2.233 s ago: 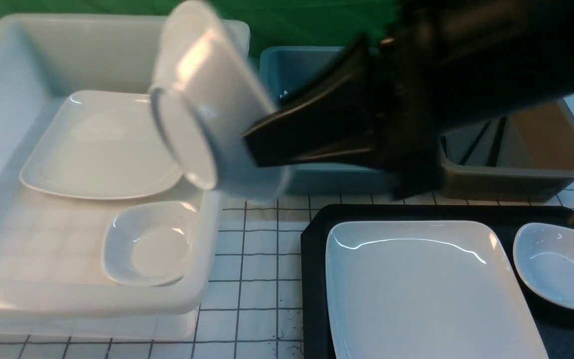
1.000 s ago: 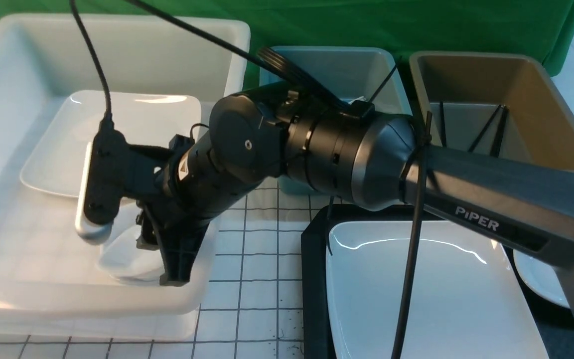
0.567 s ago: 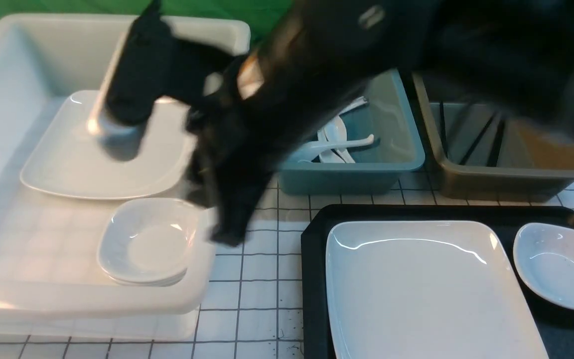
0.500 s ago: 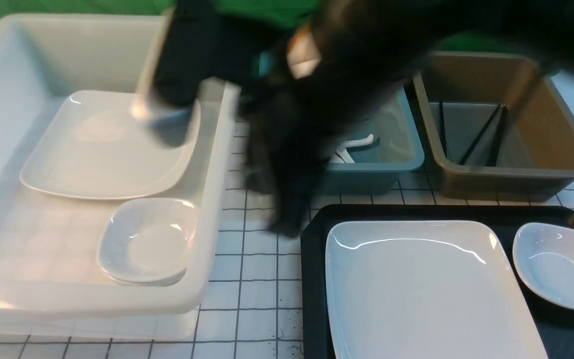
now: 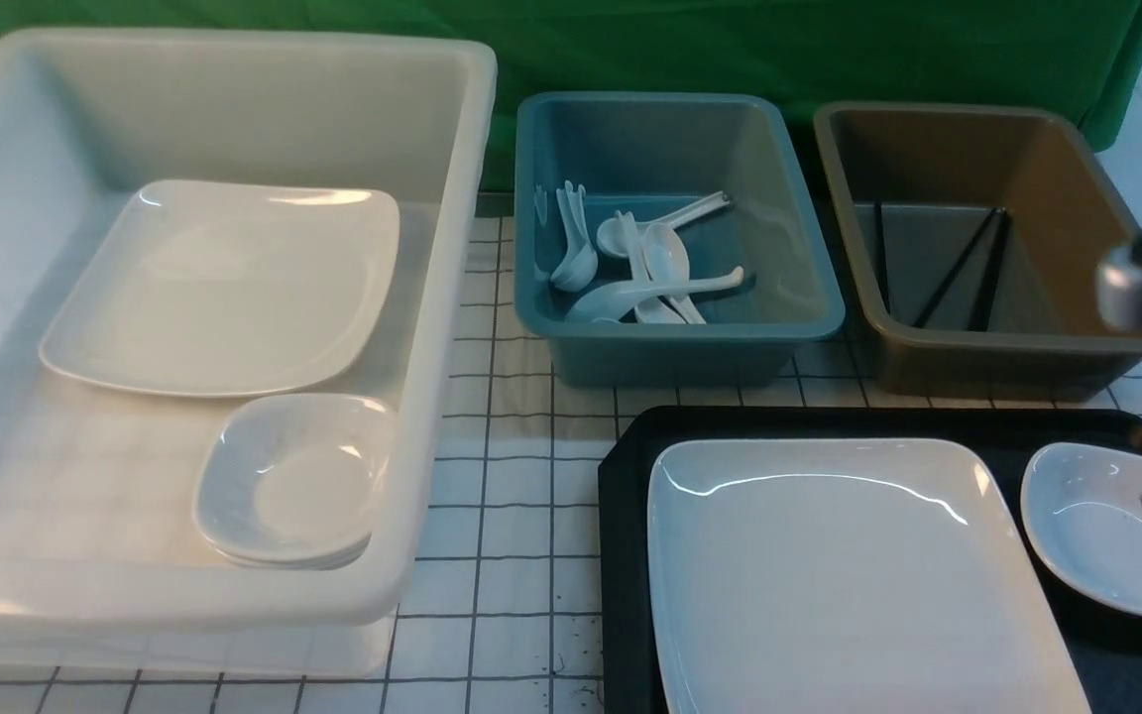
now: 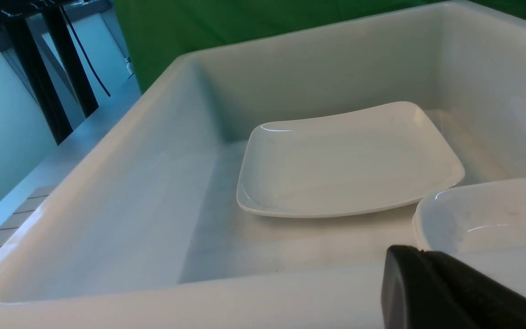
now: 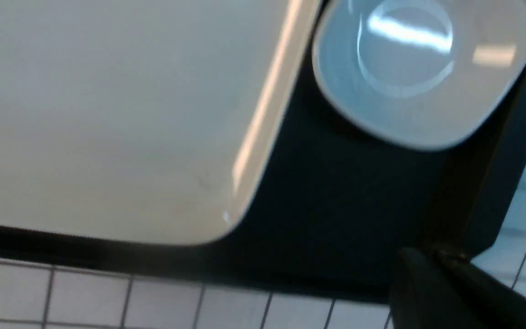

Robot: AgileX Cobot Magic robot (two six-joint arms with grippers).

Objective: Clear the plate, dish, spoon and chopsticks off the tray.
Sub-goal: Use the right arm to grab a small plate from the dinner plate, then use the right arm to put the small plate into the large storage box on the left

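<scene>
The plate (image 5: 849,575) lies flat on the black tray (image 5: 621,555), just beside the small dish (image 5: 1096,535), and it looks big, hard, slippery and easy to break, so I would pinch its raised rim, while the right claw (image 7: 427,274) and the left claw (image 6: 423,274) are both pressed together, holding nothing

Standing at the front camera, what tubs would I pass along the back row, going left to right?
white bin holding a large plate and small dishes → blue bin of white spoons → brown bin with black chopsticks
</scene>
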